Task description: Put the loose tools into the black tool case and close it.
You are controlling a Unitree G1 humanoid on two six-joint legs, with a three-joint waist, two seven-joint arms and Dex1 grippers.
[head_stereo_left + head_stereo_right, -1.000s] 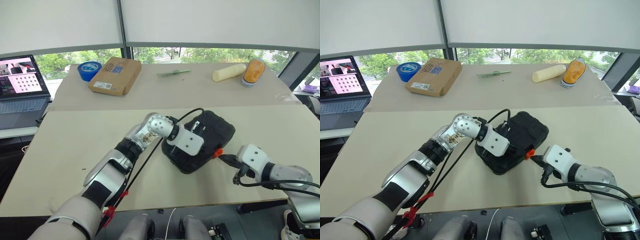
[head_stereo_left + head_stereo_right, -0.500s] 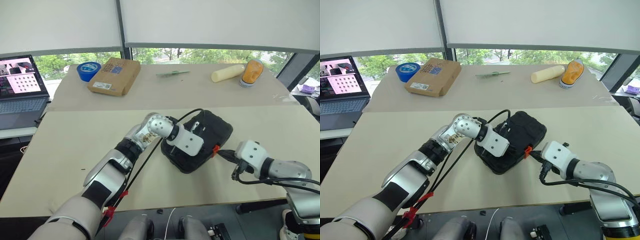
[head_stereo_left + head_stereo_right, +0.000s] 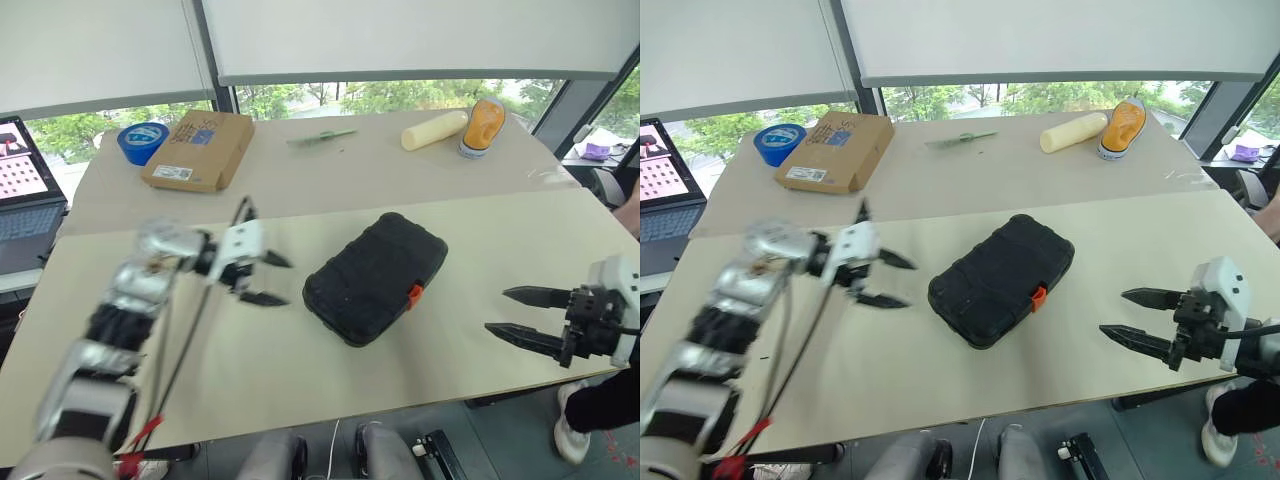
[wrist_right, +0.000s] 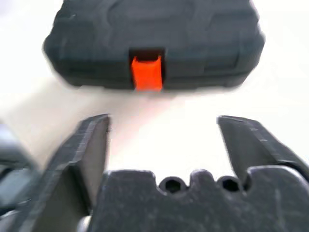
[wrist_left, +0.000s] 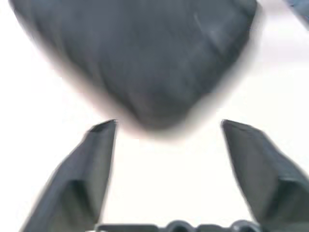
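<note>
**Black tool case is lying shut in the middle of the worktop**

The black tool case (image 3: 375,277) is sitting flat on the pale worktop (image 3: 300,385), right in the middle, with its lid down. I am seeing no loose tools lying around it, so the job is looking about done to me.

The case is looking hard and stiff, like thick plastic with a bumpy skin. I am guessing it is a bit heavy if the tools are inside. The bumpy skin is probably helping it not to slip. The rounded corners could slide out of a pinch, so the straight long sides, or the edge near the orange latch (image 3: 414,295), are looking like the best places to hold it.

Its long line is running from about 7 o'clock to 1 o'clock on the worktop. The orange latch is facing out toward about 4 o'clock.

The left hand (image 3: 270,279) is hanging at the case's 9 o'clock, apart from it, fingers spread wide and holding nothing. The right hand (image 3: 520,313) is hanging at about 4 o'clock, well apart, also spread wide and empty.
</note>
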